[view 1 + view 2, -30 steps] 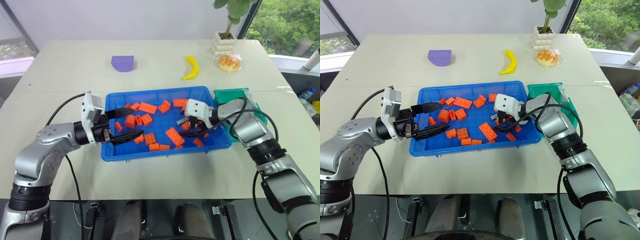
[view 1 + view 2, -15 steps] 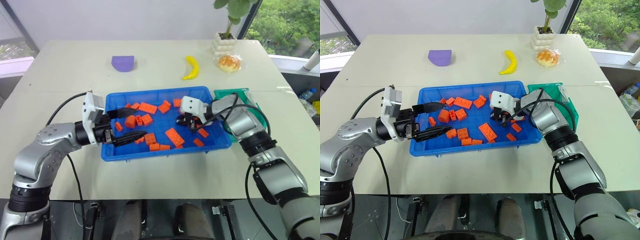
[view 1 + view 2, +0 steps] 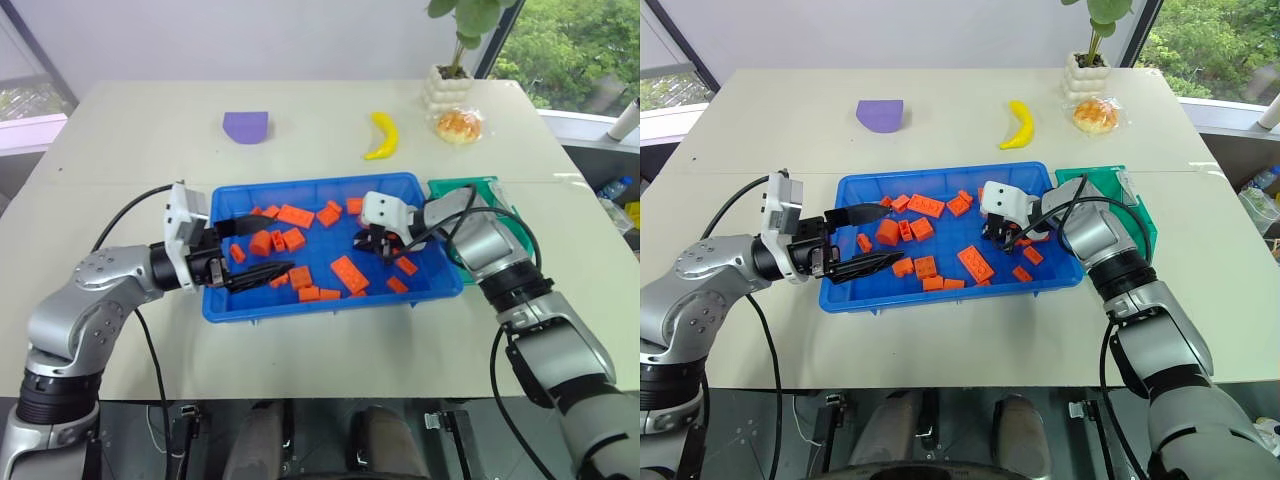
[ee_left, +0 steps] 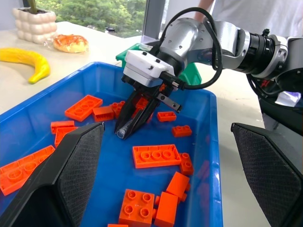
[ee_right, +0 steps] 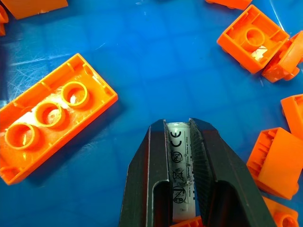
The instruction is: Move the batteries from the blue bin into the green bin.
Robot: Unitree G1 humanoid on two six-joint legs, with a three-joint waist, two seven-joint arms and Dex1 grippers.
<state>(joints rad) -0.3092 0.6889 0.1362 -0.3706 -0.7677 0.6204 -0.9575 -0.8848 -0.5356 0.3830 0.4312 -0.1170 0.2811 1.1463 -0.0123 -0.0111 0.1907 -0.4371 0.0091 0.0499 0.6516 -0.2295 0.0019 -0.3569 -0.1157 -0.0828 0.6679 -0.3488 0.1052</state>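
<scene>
Battery clamped lengthwise in the right claw [image 5: 179,142]

The battery [image 5: 180,165] is held low inside the blue bin [image 3: 240,305]; the left claw [image 3: 262,248] is spread wide. Slipping from the grip or snagging on orange blocks [image 5: 52,118] is possible before the green bin [image 3: 455,190] is reached.

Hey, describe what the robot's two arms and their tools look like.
Both arms are silver-grey metal with black joint rings and loose black cables. Each wrist carries a white box. The left tool and right tool each have two tapered black fingers with textured inner faces.
</scene>
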